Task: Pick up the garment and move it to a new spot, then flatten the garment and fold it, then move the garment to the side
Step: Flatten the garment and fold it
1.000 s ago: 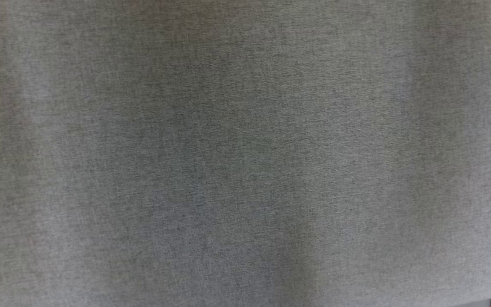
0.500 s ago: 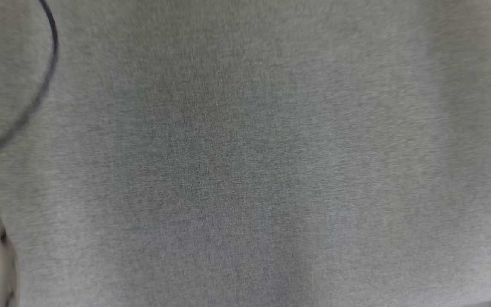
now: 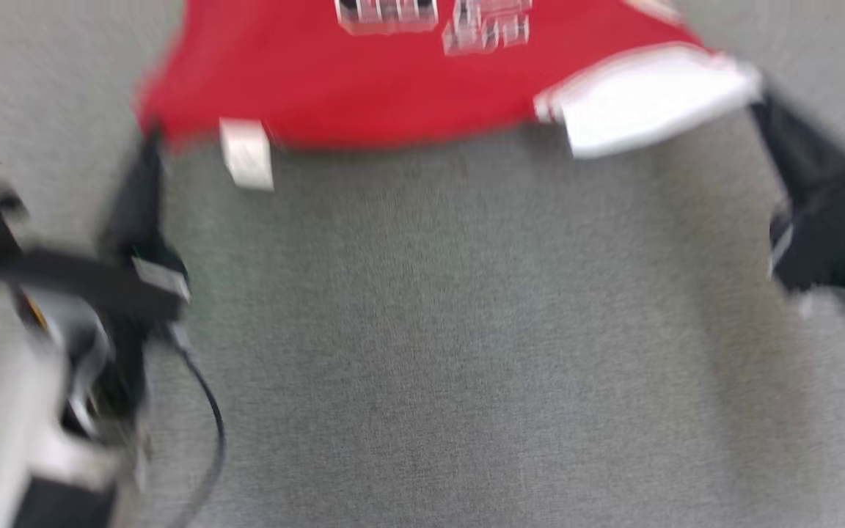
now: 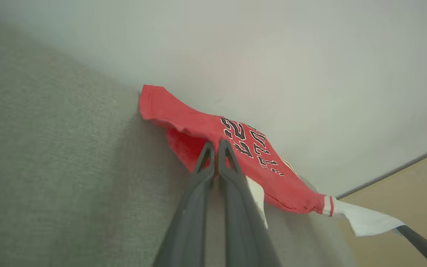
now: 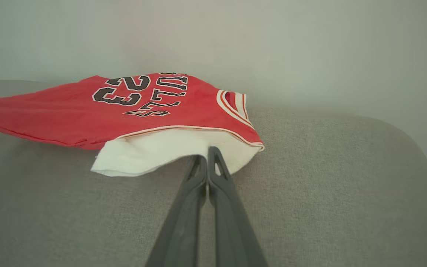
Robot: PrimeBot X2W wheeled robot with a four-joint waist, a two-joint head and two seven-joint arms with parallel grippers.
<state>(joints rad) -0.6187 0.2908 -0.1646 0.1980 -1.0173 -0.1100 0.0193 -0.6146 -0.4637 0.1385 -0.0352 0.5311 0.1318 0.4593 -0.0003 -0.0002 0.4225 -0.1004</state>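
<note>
The garment (image 3: 393, 88) is a red jersey with black-and-white lettering and a white sleeve (image 3: 650, 95), stretched across the top of the blurred head view. My left gripper (image 3: 152, 143) is shut on its red hem at the left, next to a white tag (image 3: 246, 154). In the left wrist view that gripper (image 4: 215, 146) pinches the red garment (image 4: 198, 122). My right gripper (image 3: 758, 99) is shut on the white sleeve's end. The right wrist view shows this gripper (image 5: 207, 154) pinching the sleeve (image 5: 154, 152) edge, with the garment (image 5: 69, 107) lifted slightly off the surface.
A grey upholstered surface (image 3: 466, 330) lies under everything and runs up to a pale wall (image 4: 272, 55). A black cable (image 3: 210, 411) loops beside my left arm. A beige floor (image 4: 413, 185) shows past the surface's edge in the left wrist view.
The head camera has swung: before it showed bare grey fabric with a bit of the left arm at the edge, now the red garment and both grippers are in view.
</note>
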